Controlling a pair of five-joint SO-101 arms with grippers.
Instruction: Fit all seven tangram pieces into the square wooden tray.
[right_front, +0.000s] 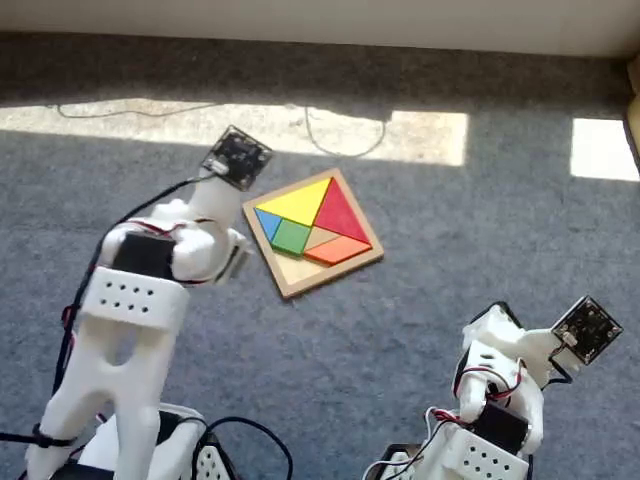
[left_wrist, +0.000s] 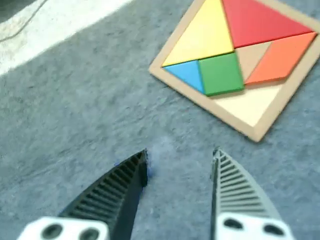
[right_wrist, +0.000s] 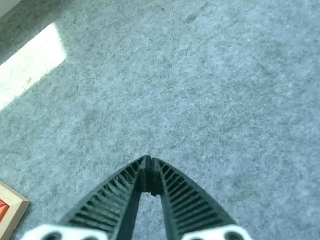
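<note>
Beside the near-left edge of the square wooden tray (left_wrist: 252, 132), my left tool (left_wrist: 180, 151) hangs low over the grey carpeted counter (right_front: 420, 320), its fingers spread and holding nothing. My right tool (right_wrist: 149, 159) sits well apart at the near right, fingers pressed together over bare carpet.

The tray lies mid-counter, turned corner-on. It holds a large yellow triangle (left_wrist: 207, 37), a large red triangle (left_wrist: 260, 22), a small blue triangle (left_wrist: 187, 72), a green square (left_wrist: 220, 74), an orange parallelogram (left_wrist: 280, 57) and a small tan triangle (left_wrist: 252, 57). I cannot tell whether the pale cream patch (left_wrist: 247, 102) at its near corner is the seventh piece or bare tray floor.

The risk, as I judge it, is the left tool nudging the rim. The light tray could skid or tip on the carpet and spill pieces that already lie flat.
</note>
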